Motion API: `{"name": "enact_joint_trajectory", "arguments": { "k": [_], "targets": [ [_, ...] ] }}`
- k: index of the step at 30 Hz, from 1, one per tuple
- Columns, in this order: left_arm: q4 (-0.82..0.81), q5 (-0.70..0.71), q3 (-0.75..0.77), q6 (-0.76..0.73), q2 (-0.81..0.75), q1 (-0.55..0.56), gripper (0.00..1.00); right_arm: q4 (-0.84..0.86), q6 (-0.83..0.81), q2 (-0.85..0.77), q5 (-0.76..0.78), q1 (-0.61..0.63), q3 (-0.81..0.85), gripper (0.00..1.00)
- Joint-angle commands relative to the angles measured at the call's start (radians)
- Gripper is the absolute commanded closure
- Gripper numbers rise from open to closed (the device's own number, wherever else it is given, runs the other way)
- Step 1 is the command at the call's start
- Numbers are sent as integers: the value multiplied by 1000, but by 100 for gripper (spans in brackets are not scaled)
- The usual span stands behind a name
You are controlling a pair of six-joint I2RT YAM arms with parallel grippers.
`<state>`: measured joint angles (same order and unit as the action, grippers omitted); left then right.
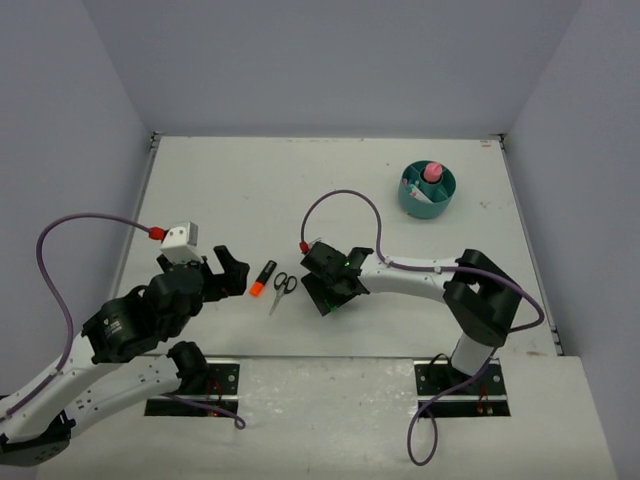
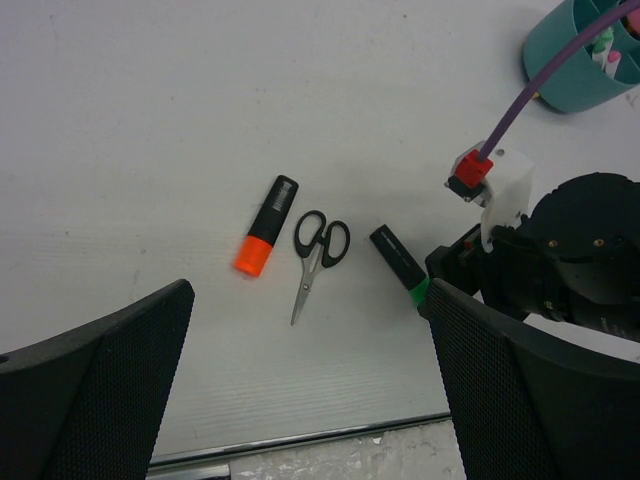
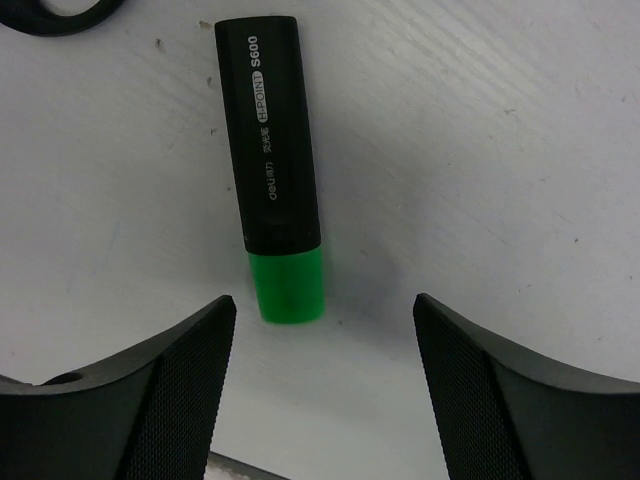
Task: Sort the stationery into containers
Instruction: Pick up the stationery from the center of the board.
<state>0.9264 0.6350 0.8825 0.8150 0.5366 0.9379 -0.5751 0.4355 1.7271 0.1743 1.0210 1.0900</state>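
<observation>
A green highlighter (image 3: pixel 270 180), black body with a green cap, lies on the table just ahead of my open right gripper (image 3: pixel 322 318), its cap end between the fingers; nothing is held. In the top view the right gripper (image 1: pixel 325 296) hangs low over it. The orange highlighter (image 1: pixel 262 278) and the black-handled scissors (image 1: pixel 282 289) lie left of it. My left gripper (image 1: pixel 228 273) is open and empty, left of the orange highlighter. The left wrist view shows the orange highlighter (image 2: pixel 266 225), scissors (image 2: pixel 317 250) and green highlighter (image 2: pixel 398 265). The teal organizer (image 1: pixel 412 203) stands far right with a pink-capped glue stick (image 1: pixel 432 172) in it.
The right arm stretches leftwards across the middle of the table, its purple cable (image 1: pixel 340 200) looping above. The organizer (image 2: pixel 575 75) shows at the left wrist view's top right. The table's near edge (image 2: pixel 300 440) runs just below the left gripper. Walls close in the left, right and back.
</observation>
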Motion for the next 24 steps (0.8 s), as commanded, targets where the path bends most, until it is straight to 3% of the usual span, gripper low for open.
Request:
{"name": "enact_joint_trajectory", "arguments": {
  "k": [1,9,12,13,16,21,24],
  "targets": [
    [-37,1,-5,-27,4,-4,0,1,-52,65,-14,6,59,31],
    [-42,-5,-8,-30,-12,-4,0,-10,-70,146,-25,6,90,49],
    [-45,-8,-9,-33,-17,-4,0,-12,-74,150,-42,7,98,66],
    [-47,-9,-10,-33,-18,-4,0,-11,-77,150,-53,7,100,78],
    [-55,-14,-12,-38,-20,-3,0,-2,-75,128,-66,8,92,100],
    [-202,-168,-79,-33,-17,-4,0,97,-33,-75,-142,11,-19,100],
    [-480,-401,-181,-18,6,-4,0,247,-5,-289,-241,36,-138,100]
  ]
}}
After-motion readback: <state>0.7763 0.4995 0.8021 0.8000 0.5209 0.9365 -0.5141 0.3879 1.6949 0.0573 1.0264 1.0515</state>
